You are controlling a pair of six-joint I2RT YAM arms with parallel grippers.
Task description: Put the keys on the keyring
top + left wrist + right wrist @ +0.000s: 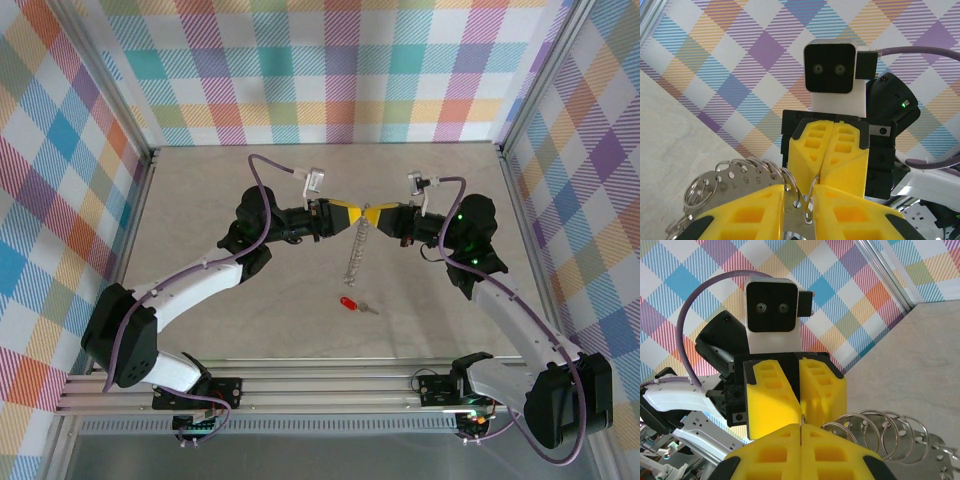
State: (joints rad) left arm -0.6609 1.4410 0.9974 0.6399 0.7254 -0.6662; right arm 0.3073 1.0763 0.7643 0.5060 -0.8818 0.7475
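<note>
The keyring (355,250), a grey metal strip edged with small wire rings, hangs between both grippers above mid-table. My left gripper (350,214) comes in from the left and my right gripper (378,216) from the right, tip to tip. In the left wrist view the left gripper (800,197) is closing on the keyring (725,182), with its flat plate between the yellow fingers. In the right wrist view the right gripper (801,427) is shut on one thin wire loop, and the other rings of the keyring (890,437) trail off to the right. The red-headed key (350,303) lies on the table below, apart from both grippers.
The grey table (200,220) is bounded by checked walls and metal frame posts (145,190) on both sides. Both arm bases stand at the near edge on an aluminium rail (330,385).
</note>
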